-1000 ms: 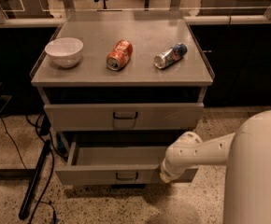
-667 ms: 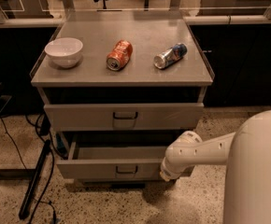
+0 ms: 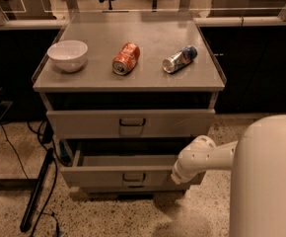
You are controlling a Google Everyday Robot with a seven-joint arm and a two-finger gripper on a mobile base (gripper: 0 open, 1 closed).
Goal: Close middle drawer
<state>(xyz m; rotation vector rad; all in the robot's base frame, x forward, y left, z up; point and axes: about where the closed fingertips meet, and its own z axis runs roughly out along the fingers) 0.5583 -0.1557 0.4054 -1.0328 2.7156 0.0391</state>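
the middle drawer [image 3: 98, 177] stands pulled out toward the camera, under the taller-fronted top drawer [image 3: 84, 124], with its shallow tray open to view. its long axis runs left to right across the cabinet. its low front panel faces the robot, so the way home is straight back, away from the camera.

the tool [image 3: 176, 176] sits at the right end of that front panel, at the tip of the white arm [image 3: 207, 156], well to the side of the bar handle [image 3: 132, 177]. whether it is spread or pressed together i cannot tell, nor whether it truly touches the panel.

the main risk, as i judge it, is the off-centre contact. a push so far to the right could skew the drawer on its runners and jam it part way. the tool could also slide off the panel's right corner and miss. a hard shove might jolt the whole cabinet. on the counter [image 3: 148, 78] the orange can [image 3: 126, 59] and the blue can [image 3: 179, 59] lie on their sides and could roll. the white bowl [image 3: 67, 55] looks steadier.
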